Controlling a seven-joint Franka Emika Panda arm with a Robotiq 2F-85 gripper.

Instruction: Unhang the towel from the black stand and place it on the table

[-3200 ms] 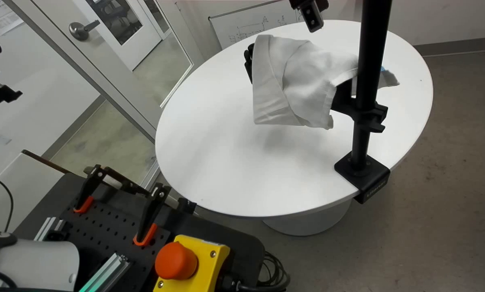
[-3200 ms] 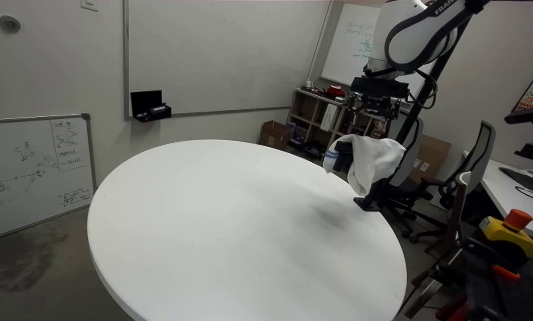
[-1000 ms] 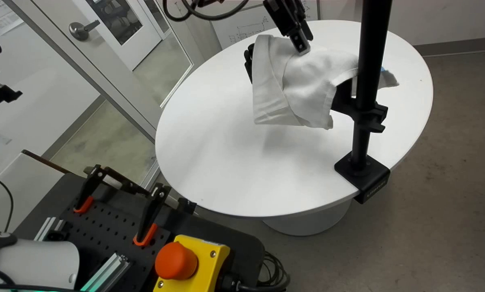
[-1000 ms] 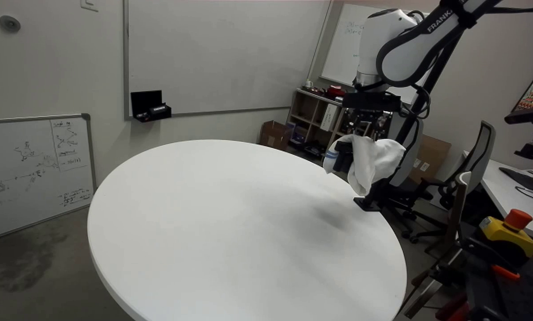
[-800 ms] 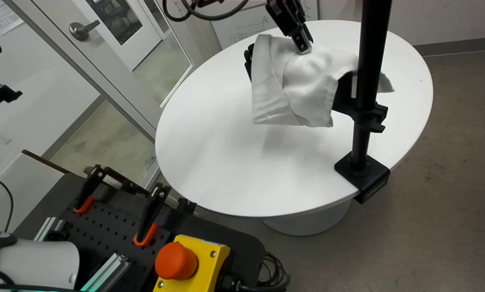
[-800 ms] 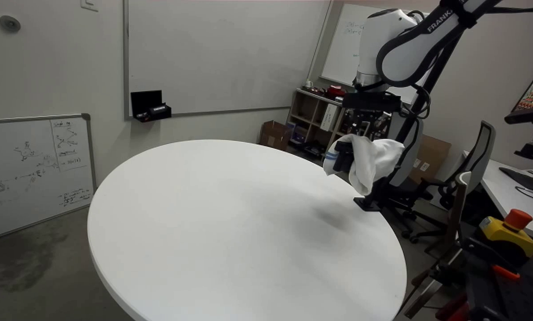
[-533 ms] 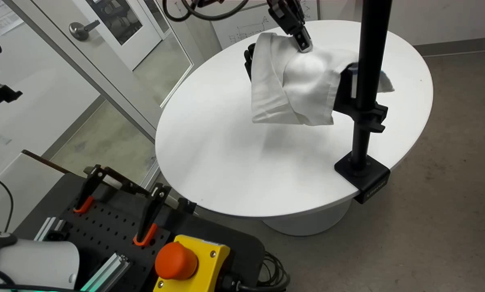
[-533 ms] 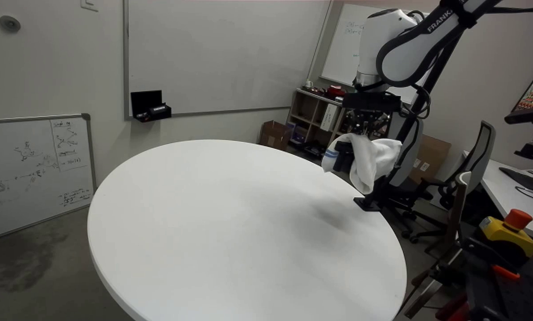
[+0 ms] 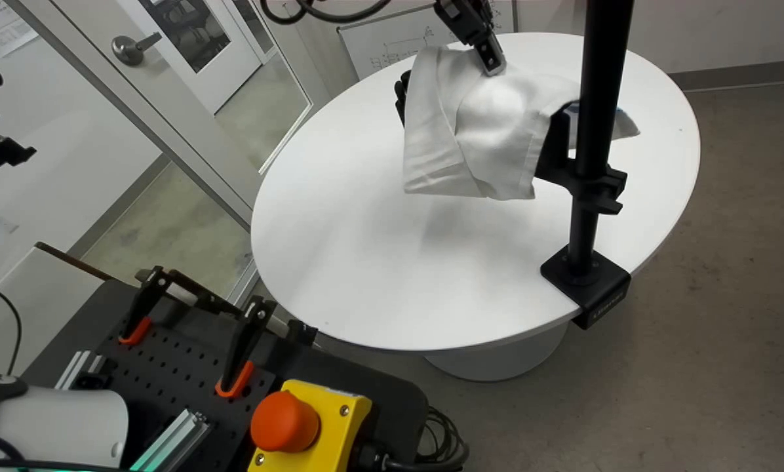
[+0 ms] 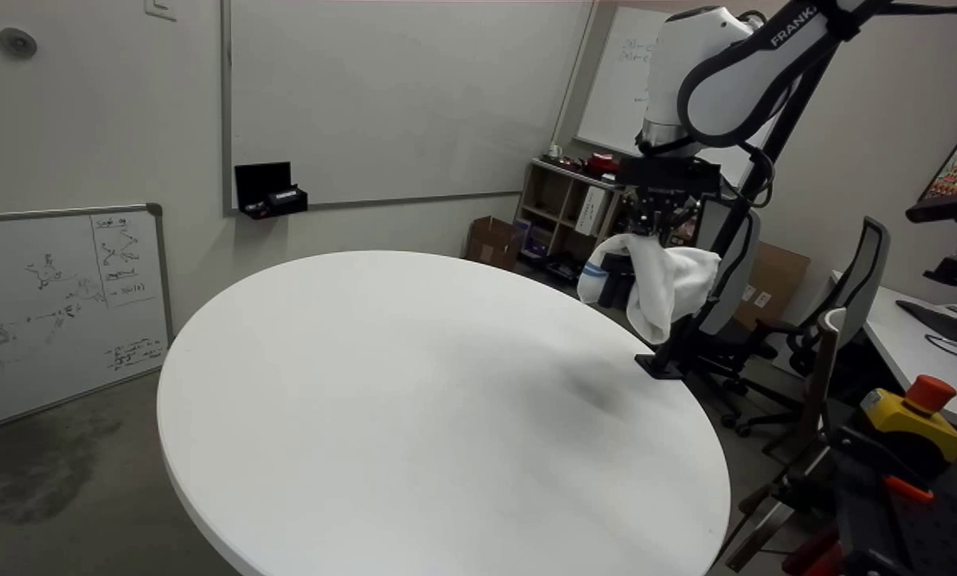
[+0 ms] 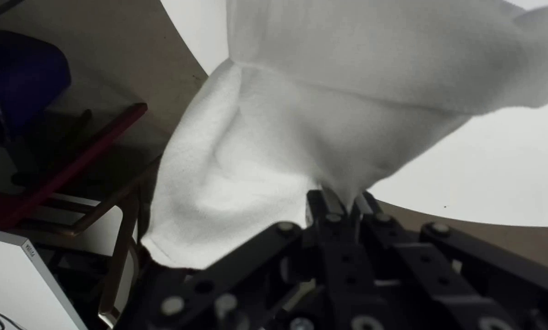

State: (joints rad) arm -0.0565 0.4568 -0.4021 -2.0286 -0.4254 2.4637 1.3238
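The white towel (image 9: 477,137) with blue stripes is draped over the side arm of the black stand (image 9: 592,124), above the round white table (image 9: 379,275). In both exterior views the gripper (image 9: 493,69) reaches down onto the towel's top. The wrist view shows the gripper (image 11: 345,199) shut on a pinched fold, with the towel (image 11: 274,123) fanning out beyond its fingertips. The towel (image 10: 656,292) still hangs around the stand's arm (image 10: 616,288) and its lower edges are off the table. The fabric hides most of that arm.
The stand's base (image 9: 582,282) is clamped at the table's edge, and its pole rises close beside the towel. A dark cart with a yellow emergency-stop box (image 9: 313,426) and clamps (image 9: 238,347) stands near the table. Chairs (image 10: 838,312) are behind the stand.
The gripper came down to the towel, then its jaws went from open to shut on the fabric. Since then it has risen slightly, and the towel's top and lower hem have lifted a little with it.
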